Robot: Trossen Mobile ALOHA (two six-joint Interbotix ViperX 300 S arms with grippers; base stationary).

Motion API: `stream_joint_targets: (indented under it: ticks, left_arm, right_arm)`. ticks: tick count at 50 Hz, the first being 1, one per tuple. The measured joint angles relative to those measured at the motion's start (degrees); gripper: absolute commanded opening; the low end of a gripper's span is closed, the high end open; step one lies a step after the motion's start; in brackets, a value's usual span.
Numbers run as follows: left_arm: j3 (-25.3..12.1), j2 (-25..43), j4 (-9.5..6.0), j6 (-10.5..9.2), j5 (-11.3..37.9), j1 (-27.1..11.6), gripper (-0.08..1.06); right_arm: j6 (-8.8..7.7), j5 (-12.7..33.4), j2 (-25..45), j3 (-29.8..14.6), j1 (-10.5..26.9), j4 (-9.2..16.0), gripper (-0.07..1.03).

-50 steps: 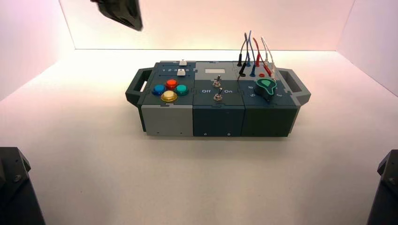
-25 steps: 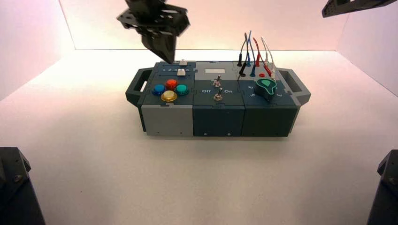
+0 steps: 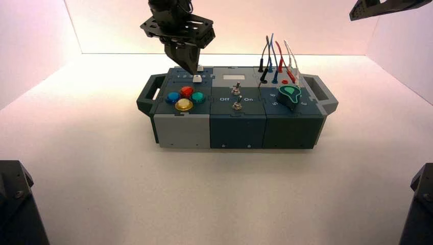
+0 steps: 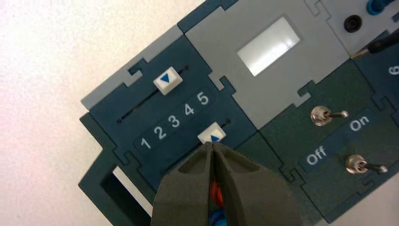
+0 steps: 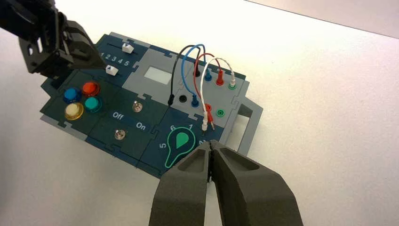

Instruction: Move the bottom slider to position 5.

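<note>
The bottom slider [image 4: 211, 133] is a small white knob with a blue arrow. It stands toward the 5 end of its dark track, with a short stretch of track left beyond it. The numeral row runs 1 to 5, and position 5 [image 4: 203, 98] ends it. My left gripper [image 4: 212, 145] is shut and empty, its tips right at the knob's near edge. In the high view it [image 3: 190, 67] hangs over the bottom slider [image 3: 197, 78]. My right gripper [image 5: 210, 143] is shut and empty, held high above the box's knob end [image 3: 380, 7].
The twin top slider [image 4: 167, 80] lies on the far side of the numerals. The box [image 3: 235, 130] also bears coloured buttons [image 3: 185, 98], two toggle switches [image 4: 321, 115], a green dial [image 5: 180, 140] and plugged wires [image 3: 275, 56]. Arm bases stand at the front corners.
My left gripper has come in from the upper left and dropped down onto the sliders. The right arm has come into view at the top right and then held still.
</note>
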Motion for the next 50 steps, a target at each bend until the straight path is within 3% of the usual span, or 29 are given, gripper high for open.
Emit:
stream_joint_targets:
  ticks: [20, 38, 50]
  left_arm:
    - [-0.4, 1.0, 0.18, 1.67, 0.7, 4.1, -0.03]
    - [-0.5, 1.0, 0.09, 1.85, 1.1, 3.7, -0.03]
    - [-1.8, 2.0, -0.09, 1.85, 1.1, 0.9, -0.03]
  right_arm:
    - [0.09, 0.0, -0.1, 0.0, -0.1, 0.1, -0.02]
    - [0.09, 0.0, -0.3, 0.0, -0.1, 0.0, -0.02]
    - [0.09, 0.0, -0.6, 0.0, -0.1, 0.0, -0.02]
